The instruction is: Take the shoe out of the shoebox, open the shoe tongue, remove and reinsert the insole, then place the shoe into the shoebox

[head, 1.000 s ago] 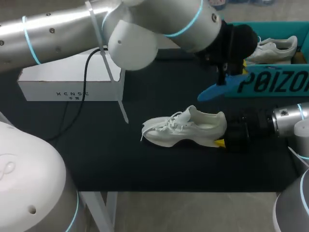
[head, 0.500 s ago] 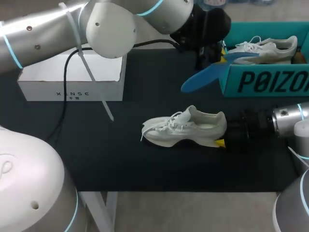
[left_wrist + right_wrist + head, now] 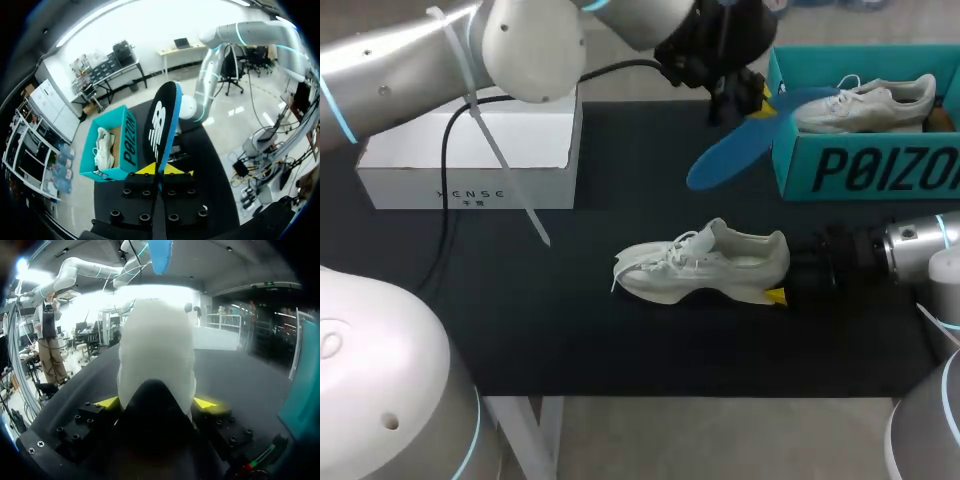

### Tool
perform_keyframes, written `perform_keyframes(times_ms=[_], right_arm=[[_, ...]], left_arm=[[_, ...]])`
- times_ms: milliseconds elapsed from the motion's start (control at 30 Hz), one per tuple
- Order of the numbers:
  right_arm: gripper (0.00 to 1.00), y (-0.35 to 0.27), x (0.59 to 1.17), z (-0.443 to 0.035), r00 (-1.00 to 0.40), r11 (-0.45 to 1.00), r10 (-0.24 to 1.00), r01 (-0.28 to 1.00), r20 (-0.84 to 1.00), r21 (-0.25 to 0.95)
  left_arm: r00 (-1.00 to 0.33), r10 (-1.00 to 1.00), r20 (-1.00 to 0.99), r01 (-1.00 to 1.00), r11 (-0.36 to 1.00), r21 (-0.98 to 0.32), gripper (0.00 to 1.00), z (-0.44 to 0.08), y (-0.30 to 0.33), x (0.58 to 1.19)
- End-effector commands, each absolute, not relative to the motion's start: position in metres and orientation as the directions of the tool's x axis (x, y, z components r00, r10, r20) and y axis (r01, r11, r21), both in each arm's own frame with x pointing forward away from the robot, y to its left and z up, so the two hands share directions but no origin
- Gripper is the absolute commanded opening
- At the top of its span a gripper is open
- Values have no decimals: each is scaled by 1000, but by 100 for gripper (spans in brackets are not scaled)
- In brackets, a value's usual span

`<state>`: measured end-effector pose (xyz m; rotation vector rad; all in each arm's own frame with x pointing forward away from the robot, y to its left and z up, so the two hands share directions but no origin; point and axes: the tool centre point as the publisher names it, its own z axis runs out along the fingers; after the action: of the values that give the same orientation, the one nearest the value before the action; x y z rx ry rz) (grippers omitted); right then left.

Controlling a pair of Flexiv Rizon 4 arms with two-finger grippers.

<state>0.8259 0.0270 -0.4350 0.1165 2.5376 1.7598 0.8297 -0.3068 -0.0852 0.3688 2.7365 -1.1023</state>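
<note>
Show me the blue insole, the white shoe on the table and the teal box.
blue insole (image 3: 730, 155), head view, its middle.
white shoe (image 3: 705, 265), head view, its side.
teal box (image 3: 795, 165), head view, front wall.

a robotics lab, by the look of it, a test bench rather than anyone's home or shop. two big silver-and-white industrial arms, the left arm (image 3: 400, 60) and the right arm (image 3: 920, 255), lean in over one table (image 3: 520, 330) covered in a plain black mat, with glowing blue light bands (image 3: 942, 230) at their joints. a black cable (image 3: 444, 200) hangs loose off the left arm, lashed on with a white zip tie (image 3: 535, 215) whose tail sticks out untrimmed. the only goods are props: a plain white box (image 3: 470, 160), a teal shoebox (image 3: 860, 170), two white shoes (image 3: 700, 265) and a blue insole (image 3: 735, 155).
</note>
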Motion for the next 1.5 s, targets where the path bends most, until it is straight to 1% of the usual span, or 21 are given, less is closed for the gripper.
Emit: perform_keyframes(times_ms=[33, 167, 300, 500, 633, 833, 900, 1300, 1367, 1433, 1500], right_arm=[[0, 29, 826, -439, -996, 351, 93, 33, 0, 936], [0, 29, 826, -439, -996, 351, 93, 33, 0, 936], [0, 29, 826, -439, -996, 351, 93, 33, 0, 936], [0, 29, 826, -439, -996, 351, 93, 33, 0, 936], [0, 29, 826, -439, -996, 351, 93, 33, 0, 936], [0, 29, 826, -439, -996, 351, 93, 33, 0, 936], [0, 29, 826, -439, -996, 351, 93, 33, 0, 936], [0, 29, 826, -439, -996, 351, 93, 33, 0, 936], [0, 29, 826, -439, -996, 351, 93, 33, 0, 936], [0, 29, 826, -439, -996, 351, 93, 33, 0, 936], [0, 29, 826, -439, -996, 351, 93, 33, 0, 936]], left_arm=[[-909, 412, 60, 87, 330, -940, 0, -92, -254, 856], [-871, 481, 95, 22, 231, -973, 0, -90, -232, 864], [-850, 505, 151, -67, 181, -981, 0, -87, -220, 872], [-858, 487, 166, -158, 58, -986, 0, -70, -208, 878], [-868, 462, 180, -213, -21, -977, 0, -48, -211, 863], [-892, 412, 186, -213, -20, -977, 0, -5, -211, 824], [-919, 354, 173, -177, 22, -984, 0, 7, -206, 814], [-919, 354, 173, -177, 22, -984, 0, 7, -206, 814], [-874, 406, 267, -256, 81, -963, 0, 8, -210, 815], [-826, 450, 340, -337, 91, -937, 0, 8, -212, 815], [-801, 467, 373, -377, 89, -922, 0, 10, -210, 815]])
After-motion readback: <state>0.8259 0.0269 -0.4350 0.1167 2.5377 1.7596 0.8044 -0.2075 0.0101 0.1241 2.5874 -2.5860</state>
